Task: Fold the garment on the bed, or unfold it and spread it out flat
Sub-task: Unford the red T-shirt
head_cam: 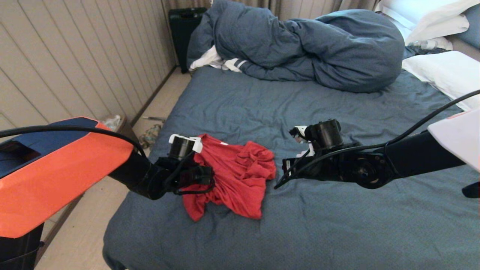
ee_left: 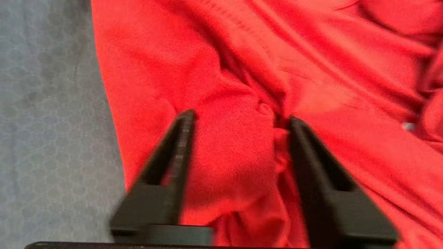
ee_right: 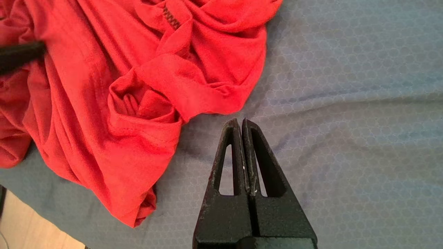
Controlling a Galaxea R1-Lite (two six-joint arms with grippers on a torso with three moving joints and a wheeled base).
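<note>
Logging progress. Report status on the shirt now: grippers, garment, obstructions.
Left gripper astride a fold of the red T-shirt, jaws apart. Right gripper shut, empty, over the bed sheet beside it. Shirt crumpled. Nothing in the way.

We see the shirt (head_cam: 231, 176) crumpled on the bed (head_cam: 337, 210), our left gripper (head_cam: 204, 176) on it, right gripper (head_cam: 279, 178) just beside
</note>
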